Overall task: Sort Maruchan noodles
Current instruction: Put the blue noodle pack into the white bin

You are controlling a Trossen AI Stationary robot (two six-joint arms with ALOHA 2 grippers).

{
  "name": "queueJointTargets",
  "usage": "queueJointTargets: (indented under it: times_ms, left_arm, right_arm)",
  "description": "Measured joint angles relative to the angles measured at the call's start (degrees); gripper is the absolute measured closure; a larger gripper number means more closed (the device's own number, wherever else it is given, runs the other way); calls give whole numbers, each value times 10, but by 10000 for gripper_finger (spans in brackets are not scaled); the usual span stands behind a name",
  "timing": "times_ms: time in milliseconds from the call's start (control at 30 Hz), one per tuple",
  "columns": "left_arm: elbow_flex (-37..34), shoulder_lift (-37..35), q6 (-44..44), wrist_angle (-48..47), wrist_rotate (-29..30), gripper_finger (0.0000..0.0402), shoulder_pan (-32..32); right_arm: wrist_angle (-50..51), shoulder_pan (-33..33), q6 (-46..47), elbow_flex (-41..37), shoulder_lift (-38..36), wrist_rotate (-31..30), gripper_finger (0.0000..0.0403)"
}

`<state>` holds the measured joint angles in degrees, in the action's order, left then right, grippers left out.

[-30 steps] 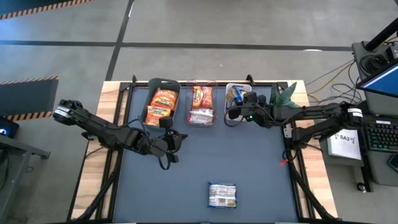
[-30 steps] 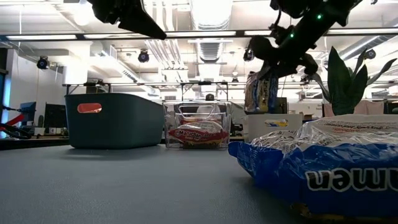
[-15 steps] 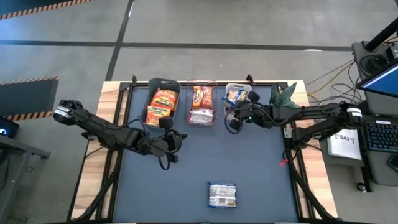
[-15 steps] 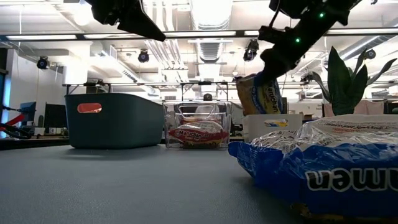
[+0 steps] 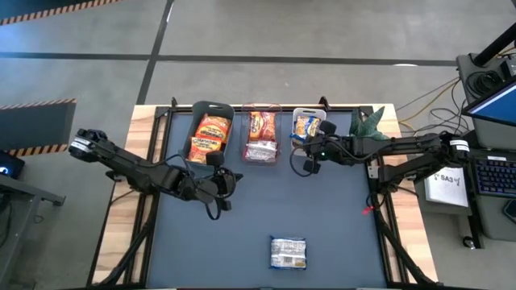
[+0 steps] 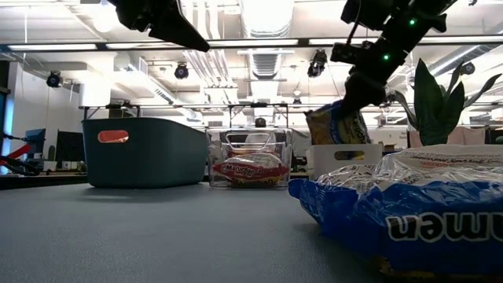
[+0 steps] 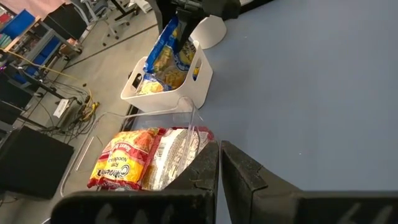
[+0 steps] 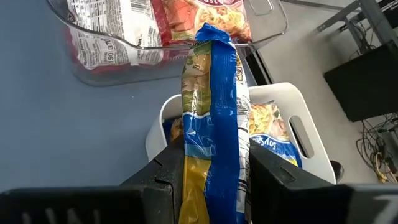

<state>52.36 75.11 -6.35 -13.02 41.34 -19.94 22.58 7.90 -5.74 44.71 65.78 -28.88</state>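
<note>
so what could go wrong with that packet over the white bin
The right claw grips the glossy yellow-and-blue plastic noodle packet on edge over the small white plastic bin, which already holds packets. Let go like this, it may prop on those or on the rim and tip out. It hangs near the end facing the open middle of the table, so it could fall short onto the table.
</note>
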Motion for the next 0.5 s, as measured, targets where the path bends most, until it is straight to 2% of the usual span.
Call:
queueJointTargets:
  times_ms: [500]
  left_arm:
    - [0,24,-3,2,0,402,0]
  right_arm:
    - [-1,0,42,0,0,-11,293]
